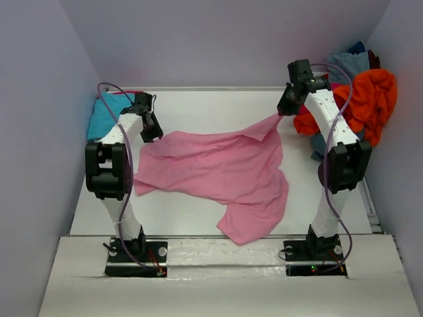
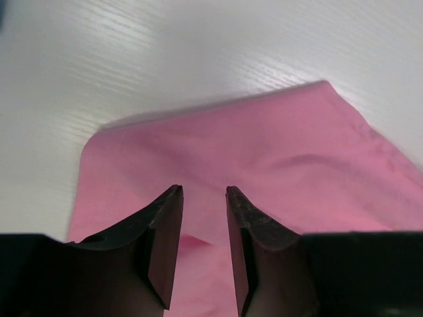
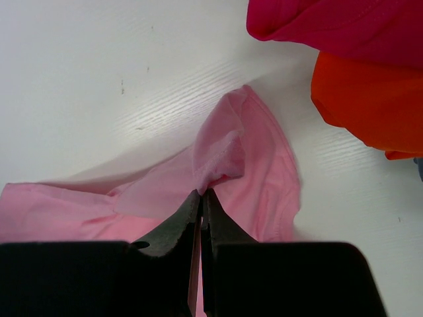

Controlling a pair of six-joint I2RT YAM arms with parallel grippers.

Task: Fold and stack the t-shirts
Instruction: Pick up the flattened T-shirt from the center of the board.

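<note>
The right arm reaches toward the upper right of the overhead frame. Its right gripper (image 3: 201, 193) is pinched shut on a corner of the light pink t-shirt (image 1: 218, 172), which lies spread mid-table (image 1: 218, 102). The left arm bends over the shirt's left edge, and the left gripper (image 2: 203, 189) has its jaws parted above the cloth. The right wrist view shows the pinched hem, with the magenta t-shirt (image 3: 344, 26) and orange t-shirt (image 3: 370, 105) at upper right.

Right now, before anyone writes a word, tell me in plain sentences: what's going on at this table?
Two robot arms are working on a light pink t-shirt lying crumpled on the white table. The right claw is shut on its far right corner, holding it raised. The left claw hovers open over the left edge, gripping nothing. An orange shirt and a magenta shirt lie heaped far right, a turquoise shirt far left.
</note>
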